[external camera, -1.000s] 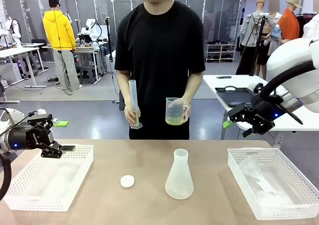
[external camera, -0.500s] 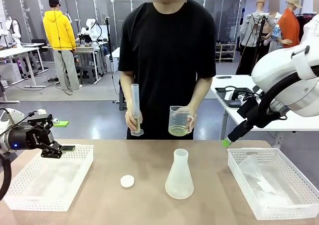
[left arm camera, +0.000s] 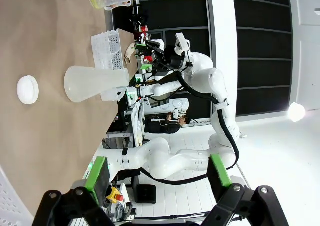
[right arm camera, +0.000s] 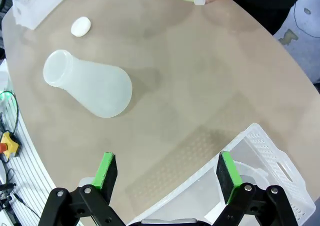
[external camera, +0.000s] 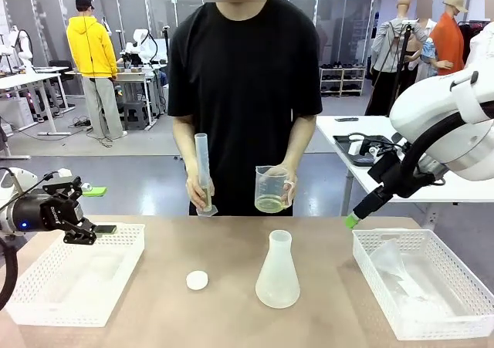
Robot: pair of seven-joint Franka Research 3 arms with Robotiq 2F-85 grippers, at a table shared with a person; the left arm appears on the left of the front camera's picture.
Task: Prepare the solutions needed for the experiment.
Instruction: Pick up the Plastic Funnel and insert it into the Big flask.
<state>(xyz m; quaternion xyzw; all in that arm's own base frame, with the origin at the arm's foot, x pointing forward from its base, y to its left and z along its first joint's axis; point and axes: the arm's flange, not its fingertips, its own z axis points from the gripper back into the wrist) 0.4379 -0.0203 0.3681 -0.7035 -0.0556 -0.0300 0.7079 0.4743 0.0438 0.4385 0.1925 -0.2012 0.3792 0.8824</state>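
Solutions (external camera: 270,204) behind flask (external camera: 278,275), cap (external camera: 197,280) left.

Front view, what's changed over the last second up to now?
The right tool swung from level to pointing down beside the right basket, open and holding nothing. The person lowered the beaker of solution and the cylinder a little. The left tool, open over the left basket, the flask, the cap and both baskets stayed put.
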